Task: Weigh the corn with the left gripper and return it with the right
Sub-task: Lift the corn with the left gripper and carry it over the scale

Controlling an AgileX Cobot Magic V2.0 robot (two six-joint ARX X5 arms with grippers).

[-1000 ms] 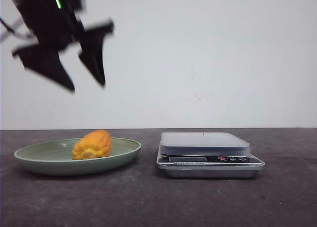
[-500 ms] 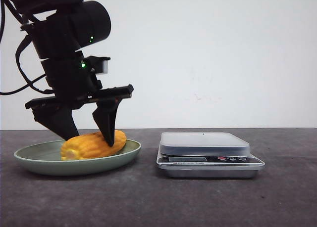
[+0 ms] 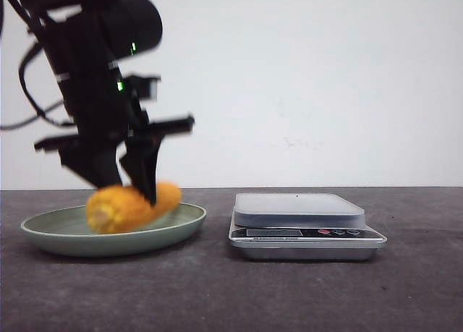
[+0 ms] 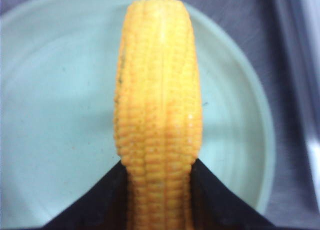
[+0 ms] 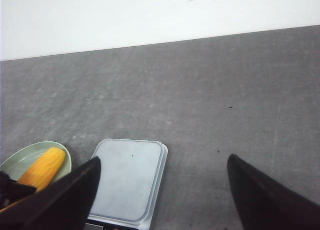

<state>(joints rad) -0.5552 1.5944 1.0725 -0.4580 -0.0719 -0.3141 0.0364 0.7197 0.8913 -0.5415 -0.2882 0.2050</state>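
Note:
The orange-yellow corn (image 3: 130,206) is in the green plate (image 3: 51,234) at the left, its right end tilted up; whether it touches the plate I cannot tell. My left gripper (image 3: 132,193) is shut on the corn, one dark finger on each side. In the left wrist view the corn (image 4: 157,104) runs out from between the fingers (image 4: 100,200) over the plate (image 4: 55,115). A silver kitchen scale (image 3: 300,220) stands right of the plate, nothing on it. My right gripper (image 5: 162,162) is open and empty, above the table, with the scale (image 5: 127,180) and the corn (image 5: 42,169) below it.
The dark grey table (image 3: 289,296) runs to a white wall behind. The scale's display and buttons (image 3: 304,233) face the front. The left arm's black body and cables (image 3: 87,64) stand above the plate.
My left gripper came down from above the plate, closed on the corn and now tilts it upward; the corn has turned lengthwise and shifted slightly left.

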